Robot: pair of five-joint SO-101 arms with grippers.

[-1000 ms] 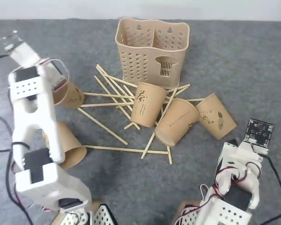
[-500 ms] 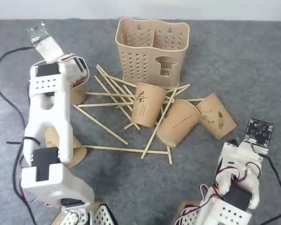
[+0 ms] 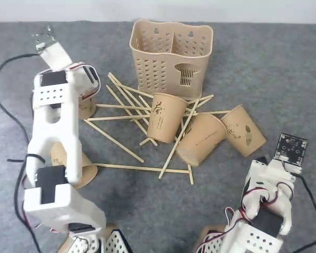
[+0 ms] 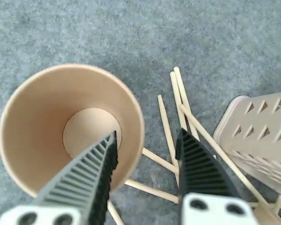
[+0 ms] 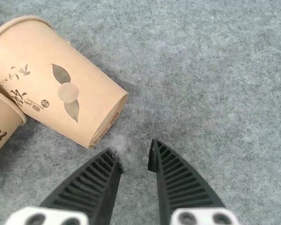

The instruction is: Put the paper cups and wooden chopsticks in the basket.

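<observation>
1. Tan paper cups sit scattered over the grey mat [image 3: 147, 211]. The left cup [image 3: 87, 108] is under the left arm, and the low cup [image 3: 76, 167] lies on its side nearer that arm's base. The middle cup [image 3: 166, 117], tilted cup [image 3: 200, 138] and right cup [image 3: 243, 130] sit in a close row in front of the basket.
2. The wooden chopsticks [image 3: 115, 139] lie criss-crossed between the left cup and that row. Some run under the cups, and several ends reach the basket's foot.
3. The basket [image 3: 171, 55] stands upright at the far middle of the mat, just behind the middle cup.
4. Bare mat lies to the right of the basket, along the far left edge, and at the front between the two arm bases.
5. The left gripper [image 4: 147, 138] has its jaws partly open. One finger [image 4: 91, 173] reaches into the left cup's [image 4: 70, 122] mouth and the other [image 4: 199, 164] hangs outside over chopsticks [image 4: 178, 101], so the cup wall is between them. I cannot tell whether either finger touches the cup. The basket's [image 4: 262, 136] corner is near.
6. The right gripper [image 5: 133, 149] has its jaws parted a little with nothing between them. It is over bare mat, just beside the base of the right cup [image 5: 61, 89], which lies on its side.
</observation>
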